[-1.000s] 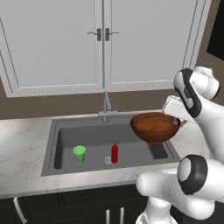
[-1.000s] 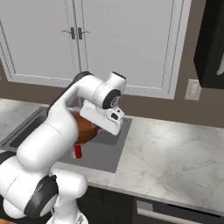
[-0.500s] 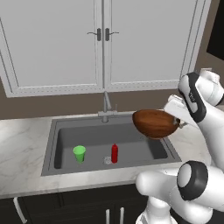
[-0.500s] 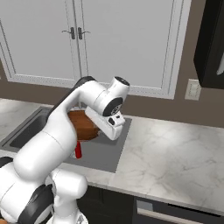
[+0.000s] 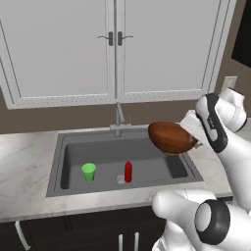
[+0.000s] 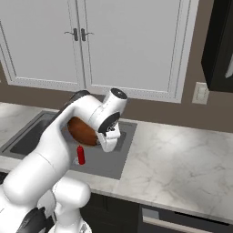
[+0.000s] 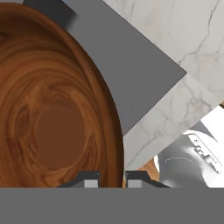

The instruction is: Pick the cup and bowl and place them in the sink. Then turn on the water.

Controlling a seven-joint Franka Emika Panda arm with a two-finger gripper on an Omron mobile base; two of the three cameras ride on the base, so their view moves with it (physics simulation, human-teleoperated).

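1. While the gripper pinches the wooden bowl by its rim, the bowl hangs tilted above the right end of the sink.
2. On the basin floor, the green cup stands upright at the left.
3. Near the drain stands a red bottle.
4. Behind the basin rises the faucet.

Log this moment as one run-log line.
bowl: held by rim, tilted, above sink right end | cup: in sink | faucet: off
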